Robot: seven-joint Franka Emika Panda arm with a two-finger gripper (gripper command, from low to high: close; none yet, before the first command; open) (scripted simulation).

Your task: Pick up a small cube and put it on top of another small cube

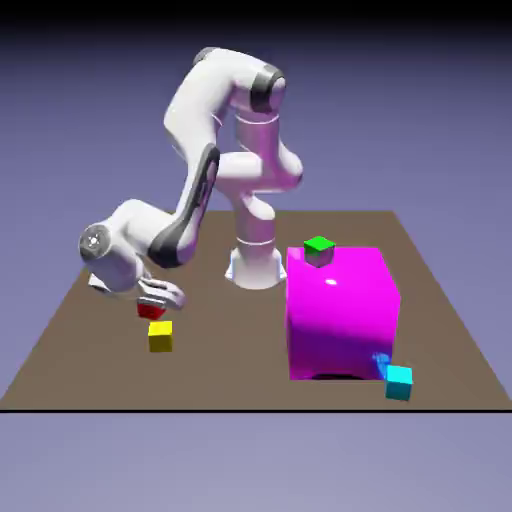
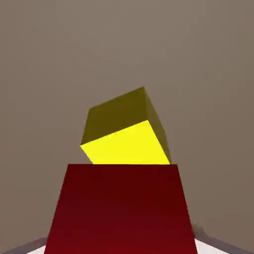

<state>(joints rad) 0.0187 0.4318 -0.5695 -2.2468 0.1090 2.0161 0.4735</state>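
My gripper (image 1: 152, 306) is shut on the small red cube (image 1: 150, 311), held just above the table at the exterior view's left. The small yellow cube (image 1: 160, 336) rests on the table right below and slightly in front of it, a small gap apart. In the hand view the red cube (image 2: 121, 208) fills the bottom middle and hides the fingertips. The yellow cube (image 2: 126, 131) sits beyond it, turned at an angle, its near lower part covered by the red one.
A big magenta cube (image 1: 340, 310) stands at the right of the middle with a small green cube (image 1: 319, 250) on its top far edge. A cyan cube (image 1: 398, 381) lies at its near right corner. The robot base (image 1: 255, 265) is behind.
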